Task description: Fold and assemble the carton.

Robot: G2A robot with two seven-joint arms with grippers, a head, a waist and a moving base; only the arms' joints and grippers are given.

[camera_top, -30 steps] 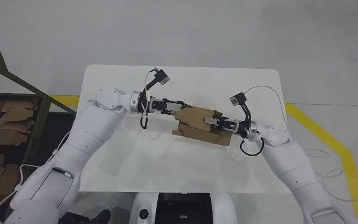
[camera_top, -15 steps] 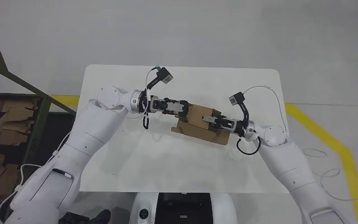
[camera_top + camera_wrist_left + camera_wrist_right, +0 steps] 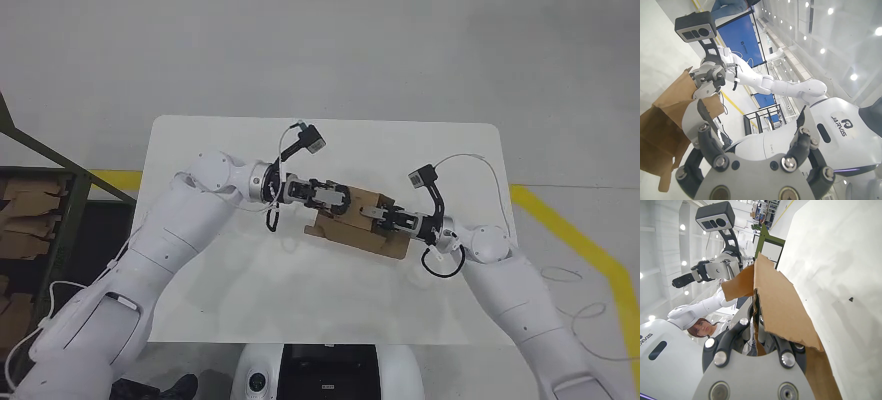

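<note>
A brown cardboard carton (image 3: pixel 352 228), partly folded, is held up above the middle of the white table (image 3: pixel 220 290). From the right, my right gripper (image 3: pixel 373 213) is shut on one of its upright panels; the right wrist view shows the cardboard (image 3: pixel 780 306) pinched in my right gripper (image 3: pixel 755 313). My left gripper (image 3: pixel 337 197) stands open at the carton's left end. In the left wrist view, one of its fingers (image 3: pixel 705 115) rests against a brown flap (image 3: pixel 660 123) and the other finger (image 3: pixel 804 123) is free. My left gripper (image 3: pixel 696 274) shows beyond a raised flap.
A green rack (image 3: pixel 30 215) with stacked flat cardboard stands off the table's left side. Yellow floor tape (image 3: pixel 570 240) runs past the right edge. Bare white tabletop shows around the carton on every side.
My left arm has moved right, bringing its gripper from beside the carton's left end onto it. The carton's left flap has shifted a little. The right gripper kept its hold.
</note>
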